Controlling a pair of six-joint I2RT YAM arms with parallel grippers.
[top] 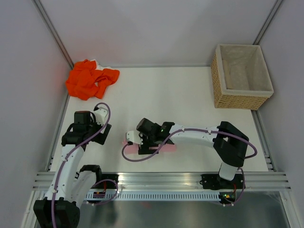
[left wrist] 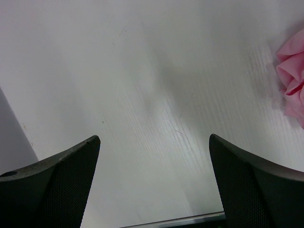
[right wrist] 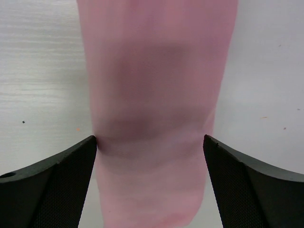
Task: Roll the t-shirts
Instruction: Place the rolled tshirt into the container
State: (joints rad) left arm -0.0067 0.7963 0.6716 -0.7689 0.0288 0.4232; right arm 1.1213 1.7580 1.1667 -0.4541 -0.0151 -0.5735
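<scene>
Right claw (right wrist: 150,142) astride pink t-shirt (right wrist: 156,71)

White tabletop (top: 180,95) enclosed by pale grey walls (top: 156,28), edged by aluminium rails (top: 166,179), evenly lit, wicker basket (top: 237,100) set far right.

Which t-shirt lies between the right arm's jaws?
The pink t-shirt, a long roll between the open jaws; the orange t-shirt lies crumpled in the far left corner.

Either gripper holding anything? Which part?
Nothing clearly. The left gripper is open and empty; the right gripper is open astride the rolled pink shirt, fingers at its sides, squeeze unclear.
</scene>
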